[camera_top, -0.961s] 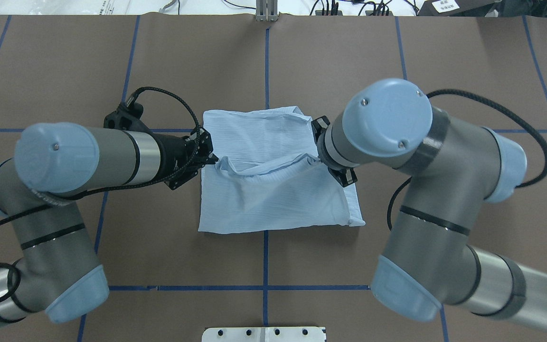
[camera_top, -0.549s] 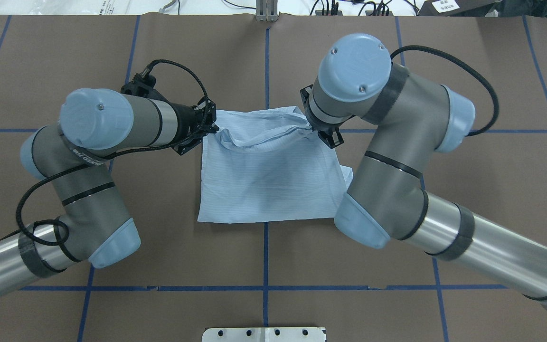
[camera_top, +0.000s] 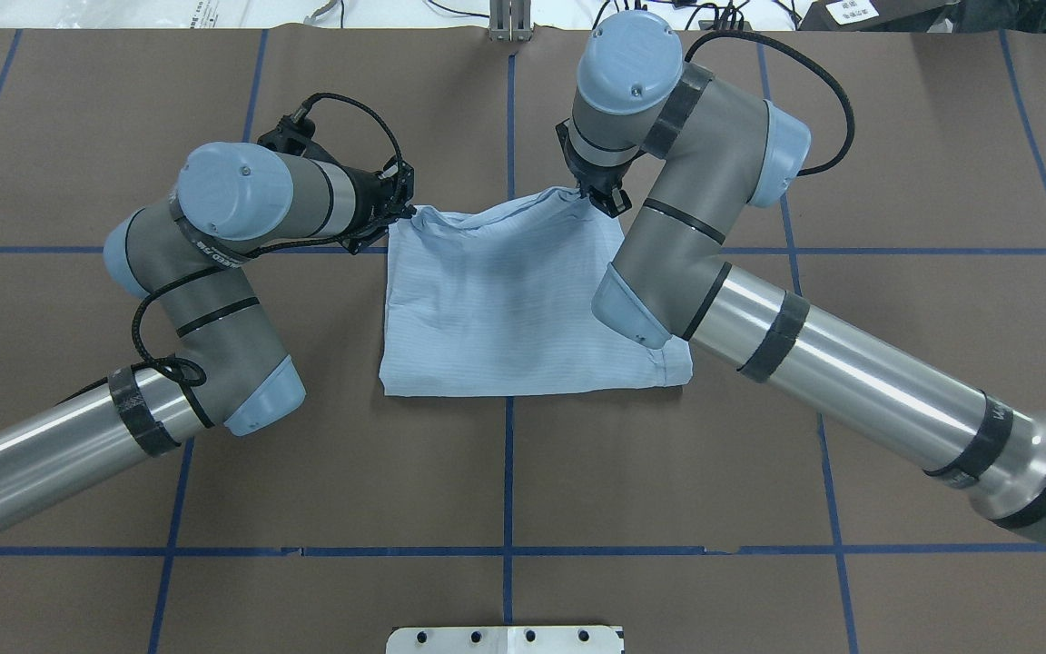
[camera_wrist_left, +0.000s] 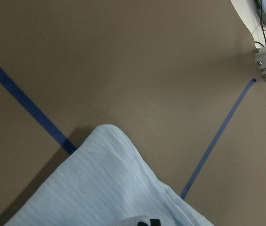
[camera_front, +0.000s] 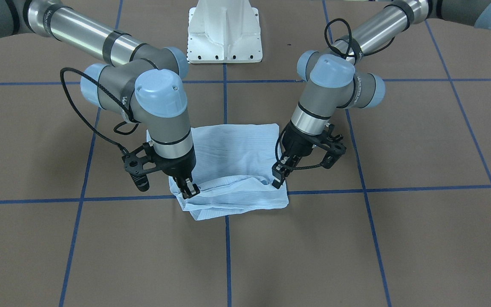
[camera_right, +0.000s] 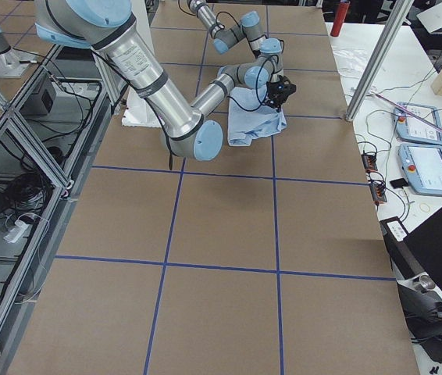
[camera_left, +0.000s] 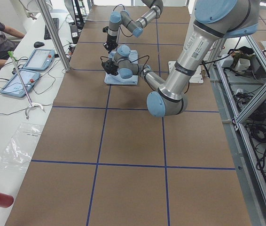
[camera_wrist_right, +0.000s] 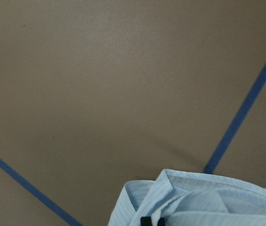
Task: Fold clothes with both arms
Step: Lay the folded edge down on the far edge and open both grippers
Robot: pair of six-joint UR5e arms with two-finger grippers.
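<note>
Shirt (camera_top: pixel 505 309) corners sit pinched in left end effector (camera_top: pixel 409 214) and right end effector (camera_top: pixel 593 193): lower level, match edges, release together.

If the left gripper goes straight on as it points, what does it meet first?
The left gripper, shut on the shirt edge, points steeply down: probably the shirt's lower layer, then the table; depth unclear.

Brown table (camera_top: pixel 895 127) with blue tape grid (camera_top: pixel 507 490), folded pale-blue shirt (camera_top: pixel 505 309) atop.
</note>
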